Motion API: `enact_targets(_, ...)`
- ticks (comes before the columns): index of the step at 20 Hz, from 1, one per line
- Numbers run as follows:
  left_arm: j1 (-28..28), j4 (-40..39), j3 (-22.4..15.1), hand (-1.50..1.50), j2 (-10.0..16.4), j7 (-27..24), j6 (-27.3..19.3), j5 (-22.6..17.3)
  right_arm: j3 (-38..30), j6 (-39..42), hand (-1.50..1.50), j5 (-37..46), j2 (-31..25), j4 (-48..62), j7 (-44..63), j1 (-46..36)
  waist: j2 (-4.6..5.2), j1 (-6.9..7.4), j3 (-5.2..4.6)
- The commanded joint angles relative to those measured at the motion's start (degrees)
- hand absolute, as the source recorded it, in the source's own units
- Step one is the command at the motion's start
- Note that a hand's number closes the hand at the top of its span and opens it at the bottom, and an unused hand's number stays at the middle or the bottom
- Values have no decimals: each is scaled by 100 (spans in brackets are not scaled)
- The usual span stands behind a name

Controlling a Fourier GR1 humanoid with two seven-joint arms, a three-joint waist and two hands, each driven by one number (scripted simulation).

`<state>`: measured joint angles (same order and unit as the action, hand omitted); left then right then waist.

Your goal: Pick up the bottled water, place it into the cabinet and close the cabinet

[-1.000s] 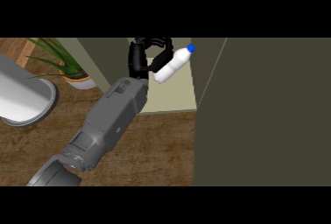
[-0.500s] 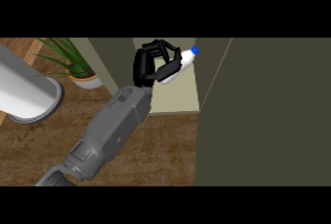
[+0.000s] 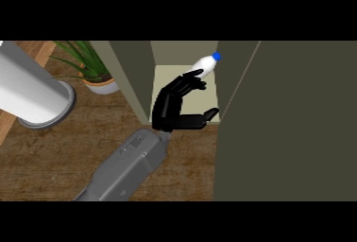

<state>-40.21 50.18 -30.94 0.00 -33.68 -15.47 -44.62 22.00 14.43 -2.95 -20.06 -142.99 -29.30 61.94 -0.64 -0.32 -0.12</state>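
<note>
1. Bottled water (image 3: 206,64) sits inside the open cabinet (image 3: 132,71) on its pale shelf (image 3: 166,78), long axis tilted, blue cap (image 3: 216,56) pointing to the upper right.
2. Right hand (image 3: 171,106) is open in a C shape and holds nothing, fingertips at the bottle's lower end.
3. Brown wooden surface (image 3: 55,156) carries one potted plant (image 3: 94,75); one bottle, one dark cabinet door (image 3: 293,123) at the right.

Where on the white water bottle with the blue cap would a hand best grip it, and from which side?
The white water bottle is probably best taken round its wide body, below the blue cap, coming from the cabinet's open front, where the left hand is; olive cabinet walls flank both sides.
</note>
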Motion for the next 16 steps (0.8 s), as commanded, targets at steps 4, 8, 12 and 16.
enact_targets(4, 1634, 1848, -685, -150, 392, 229, -289, 190, 191, -305, -150, 451, -86, -953, 320, 395, -36, 171, 2)
enact_targets(8, 2823, 2708, -800, -150, 996, -141, -332, 259, 282, -406, -150, 534, -120, -875, 271, 370, -24, 214, 0)
enact_targets(12, 3669, 3438, -730, -150, 1675, -266, -184, 190, 371, -176, -150, 763, -554, -903, 240, 374, -17, 229, -5)
enact_targets(16, 4154, 4172, -742, -150, 2240, -283, 108, 125, 395, 269, 150, 1190, -1146, -674, 142, -106, -45, 326, -8)
